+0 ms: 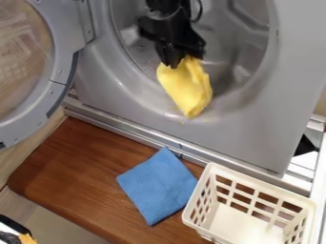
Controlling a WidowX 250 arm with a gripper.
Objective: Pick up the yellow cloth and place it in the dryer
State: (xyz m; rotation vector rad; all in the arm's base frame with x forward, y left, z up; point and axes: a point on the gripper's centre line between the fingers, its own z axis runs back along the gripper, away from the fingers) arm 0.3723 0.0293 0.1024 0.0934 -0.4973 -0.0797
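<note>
The yellow cloth (189,90) hung below the black two-finger gripper (176,61), its top end pinched between the fingertips, at the dryer's (245,131) round opening.

Dryer door (62,78) cropped left and top. Drum (239,40) cropped at top, partly hidden behind gripper (185,59) and yellow cloth (188,88). Basket (255,189) runs off bottom. Lower-left corner object (11,237) cut off — can't identify.

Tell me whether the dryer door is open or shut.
Open: the dryer door stands swung aside at left, with the drum exposed beside it.
</note>
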